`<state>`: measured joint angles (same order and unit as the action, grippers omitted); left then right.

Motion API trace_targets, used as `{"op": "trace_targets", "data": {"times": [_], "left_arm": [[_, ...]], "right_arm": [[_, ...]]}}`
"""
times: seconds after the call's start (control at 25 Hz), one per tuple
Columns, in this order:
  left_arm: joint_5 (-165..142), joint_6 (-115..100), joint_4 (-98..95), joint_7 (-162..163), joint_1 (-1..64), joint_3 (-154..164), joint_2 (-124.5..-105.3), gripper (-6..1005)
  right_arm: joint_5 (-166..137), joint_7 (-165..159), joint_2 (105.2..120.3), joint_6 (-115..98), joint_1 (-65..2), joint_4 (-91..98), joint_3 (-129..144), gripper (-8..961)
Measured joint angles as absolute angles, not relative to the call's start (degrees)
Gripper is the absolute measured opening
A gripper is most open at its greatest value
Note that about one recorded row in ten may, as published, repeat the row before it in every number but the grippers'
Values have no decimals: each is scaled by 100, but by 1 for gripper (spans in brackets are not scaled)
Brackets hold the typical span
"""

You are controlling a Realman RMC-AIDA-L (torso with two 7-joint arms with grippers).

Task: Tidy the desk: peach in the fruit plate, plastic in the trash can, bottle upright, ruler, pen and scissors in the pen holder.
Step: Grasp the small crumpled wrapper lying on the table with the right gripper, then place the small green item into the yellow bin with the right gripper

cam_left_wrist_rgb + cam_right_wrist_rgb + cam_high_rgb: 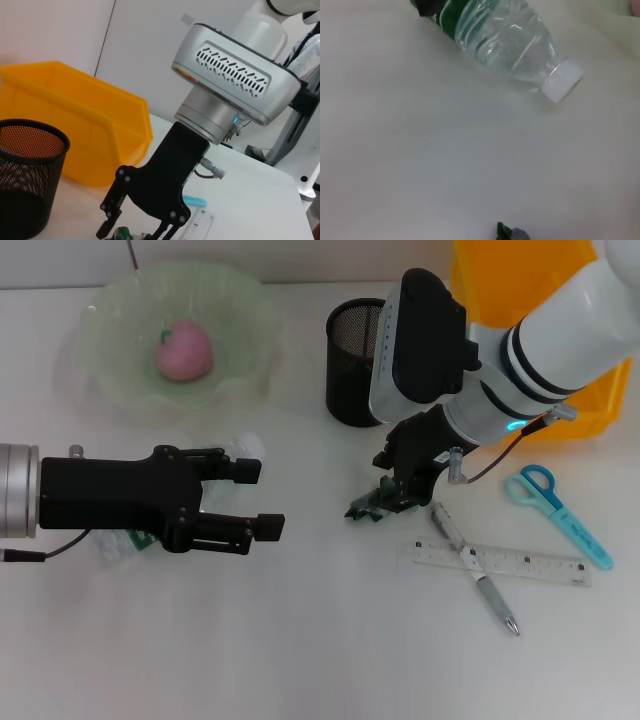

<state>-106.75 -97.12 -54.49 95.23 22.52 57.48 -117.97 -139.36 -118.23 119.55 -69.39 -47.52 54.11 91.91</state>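
The pink peach point(183, 350) lies in the green fruit plate point(120, 310) at the back left. A clear bottle point(246, 447) point(505, 35) lies on its side under my left gripper point(255, 498), which hovers open above it. My right gripper point(388, 492) point(135, 232) is down at the table, open, with a green scrap of plastic point(366, 508) point(122, 233) between its fingers. The black mesh pen holder point(352, 365) point(25, 170) stands just behind it. To the right lie the ruler point(520, 564), the pen point(490, 595) crossing it, and the blue scissors point(556, 502).
A yellow bin point(510, 280) point(75, 115) stands at the back right, behind my right arm. The ruler's end point(197, 222) shows just beside the right gripper. Bare white table runs along the front.
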Motion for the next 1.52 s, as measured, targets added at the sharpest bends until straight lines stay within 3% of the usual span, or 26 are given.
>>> {"op": "trace_targets", "data": {"times": [0.36,0.76,0.92,1.24,1.36,1.52], "left_arm": [[-10691,-9675,-5425,9521,2288,5743,-11802,842],[-10685,-9698,-5351,9511,2336,5659,-11783,842],[-10675,-9725,-5348,9510,2341,5658,-11771,842],[-10673,-9714,-5349,9509,2329,5659,-11744,842],[-10684,-9717,-5341,9509,2339,5654,-11743,841],[-10705,-9690,-5328,9509,2357,5652,-11755,841]], "right_arm": [[-13930,-11831,11961,-7063,-4821,5320,9204,389],[-13930,-11821,11946,-7412,-4594,5879,9104,-2],[-13930,-11810,11939,-7649,-4234,6560,8709,5],[-12322,-11145,11947,-8027,-2798,8624,6710,19],[-11193,-10704,11938,-7331,-2376,8293,5603,25],[-10829,-10333,11922,-6392,-2306,7554,5299,32]]}}
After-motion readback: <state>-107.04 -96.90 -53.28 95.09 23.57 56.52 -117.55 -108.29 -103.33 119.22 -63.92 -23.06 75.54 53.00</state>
